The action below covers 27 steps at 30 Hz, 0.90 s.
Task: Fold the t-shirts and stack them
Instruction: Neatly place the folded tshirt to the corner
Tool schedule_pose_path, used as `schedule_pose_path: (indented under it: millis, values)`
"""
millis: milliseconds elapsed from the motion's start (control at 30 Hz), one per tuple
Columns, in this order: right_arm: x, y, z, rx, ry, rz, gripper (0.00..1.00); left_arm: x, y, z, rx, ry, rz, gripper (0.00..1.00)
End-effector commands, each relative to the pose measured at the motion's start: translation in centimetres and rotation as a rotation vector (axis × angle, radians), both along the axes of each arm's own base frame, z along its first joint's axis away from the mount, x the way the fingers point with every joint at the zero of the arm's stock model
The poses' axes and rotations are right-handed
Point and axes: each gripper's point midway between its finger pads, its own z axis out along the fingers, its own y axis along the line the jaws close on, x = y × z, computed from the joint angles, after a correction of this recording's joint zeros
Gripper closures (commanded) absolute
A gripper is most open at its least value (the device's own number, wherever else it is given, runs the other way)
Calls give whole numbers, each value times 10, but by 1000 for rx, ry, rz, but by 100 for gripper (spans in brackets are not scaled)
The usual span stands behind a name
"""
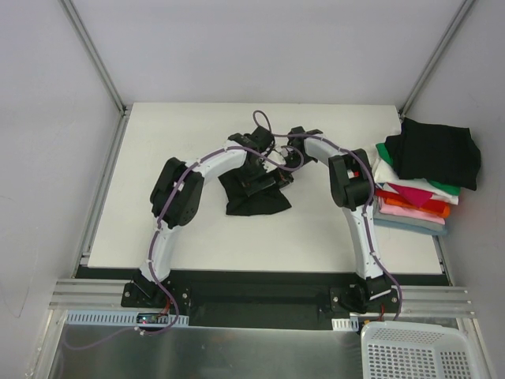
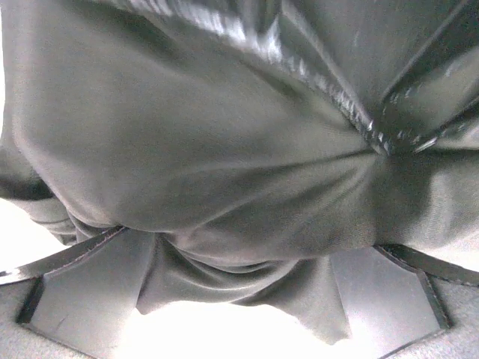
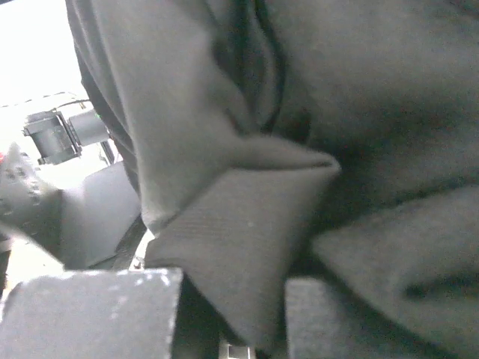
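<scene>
A crumpled black t-shirt (image 1: 256,201) lies at the middle of the white table (image 1: 181,142), and both arms meet over its far end. My left gripper (image 1: 264,178) is open. In the left wrist view its fingers (image 2: 82,292) stand wide apart, with the black cloth (image 2: 224,134) bunched over and between them around my left gripper (image 2: 236,299). My right gripper (image 1: 288,162) is shut on a fold of the black t-shirt (image 3: 247,224). The cloth runs down between the two pads (image 3: 97,314) of my right gripper (image 3: 232,329). A stack of folded t-shirts (image 1: 414,201) stands at the table's right edge.
The stack is topped by a loosely folded black tee (image 1: 438,154) that overhangs it; green, white, red, orange and blue-grey layers lie below. A white slotted basket (image 1: 418,351) sits below the table's near right corner. Metal frame posts stand at the far corners.
</scene>
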Motion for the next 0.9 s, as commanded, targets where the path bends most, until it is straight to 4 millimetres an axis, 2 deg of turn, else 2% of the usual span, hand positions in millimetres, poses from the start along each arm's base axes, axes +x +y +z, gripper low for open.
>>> schedule_pose_path:
  millis: [0,333,367,400,467,500,667,867]
  values:
    - [-13,1,6,-22,-16,50,99,20,-9,50,-67,-152,4,3]
    - [-8,-12,24,-49,-94,46,99,48,11,105,-57,-308,17,3]
    - [-9,-17,22,-74,-107,48,99,51,14,111,-59,-322,23,3]
    - [-7,-19,31,-81,-139,46,99,53,17,115,-53,-337,25,2]
    - [-7,-26,30,-134,-172,47,99,60,26,122,-51,-354,43,2]
    - [-5,-30,38,-153,-201,42,99,62,29,125,-51,-362,48,2]
    - [-3,-53,49,-288,-286,45,99,78,56,126,-34,-373,107,3]
    - [-4,-68,55,-367,-319,44,99,87,72,122,-18,-371,140,2]
